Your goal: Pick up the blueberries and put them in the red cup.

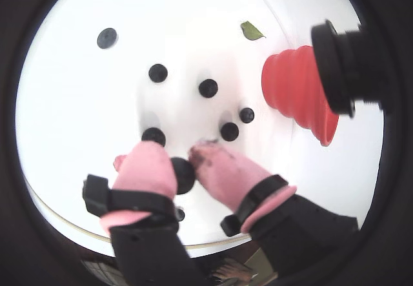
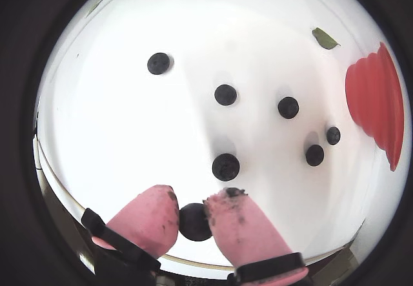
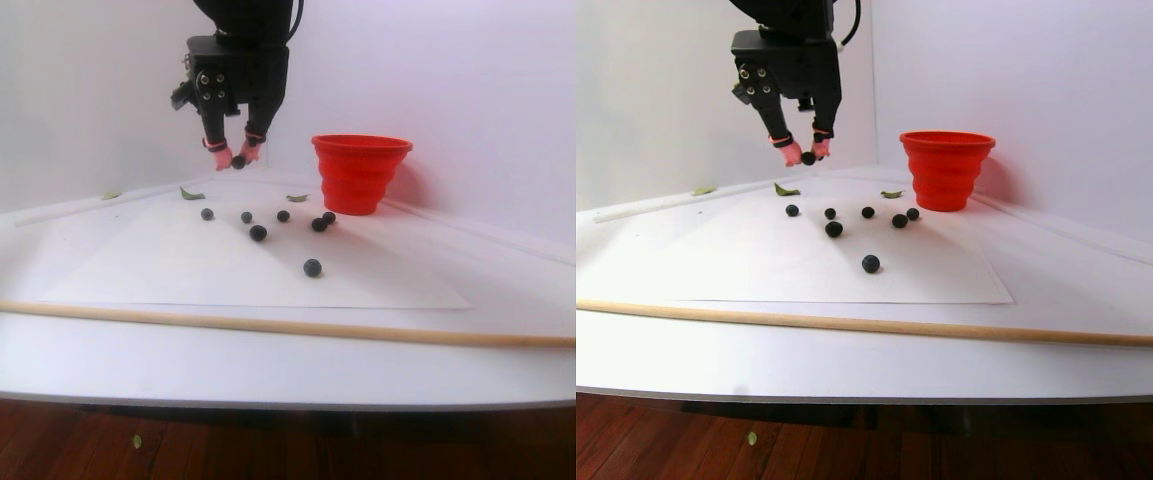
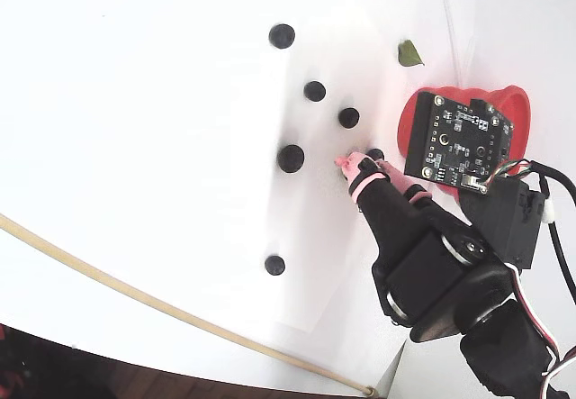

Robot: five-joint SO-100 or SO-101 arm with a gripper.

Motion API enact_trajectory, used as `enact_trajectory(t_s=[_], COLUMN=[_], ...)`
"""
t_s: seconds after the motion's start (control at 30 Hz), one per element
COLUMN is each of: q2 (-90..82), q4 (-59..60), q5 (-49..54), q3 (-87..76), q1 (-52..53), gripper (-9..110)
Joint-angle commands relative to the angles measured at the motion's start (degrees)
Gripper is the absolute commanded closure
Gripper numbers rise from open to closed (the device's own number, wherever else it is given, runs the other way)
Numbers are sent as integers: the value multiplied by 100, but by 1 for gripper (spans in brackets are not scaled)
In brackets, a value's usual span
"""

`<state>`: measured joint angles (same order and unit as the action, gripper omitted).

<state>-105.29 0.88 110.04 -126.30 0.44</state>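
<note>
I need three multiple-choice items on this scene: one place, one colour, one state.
1. In the stereo pair view, the red cup stands: A left of the loose blueberries; B right of them; C in front of them.
2. The end effector has fingers that are: A pink; B green; C yellow.
3. The end effector is: A open, empty; B shut on a blueberry; C inside the cup.
Key: B, the cup is rightmost; A, both wrist views show pink; B, the blueberry is pinched between the fingers.

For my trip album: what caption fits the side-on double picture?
Pink-tipped gripper holds one blueberry in the air beside the red cup, seven more berries on the white sheet.
</note>
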Motion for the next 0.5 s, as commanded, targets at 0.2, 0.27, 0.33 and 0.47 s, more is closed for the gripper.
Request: enact_trajectory(t_s=[0.2,0.27,0.33,0.47], q2=[-650,-677,-729,-738], q4=[18,18,18,18], q5=[-141,-149,-167,-246], q3=[369,422,466,642], q1=[255,299,360,501], gripper=[94,94,94,94])
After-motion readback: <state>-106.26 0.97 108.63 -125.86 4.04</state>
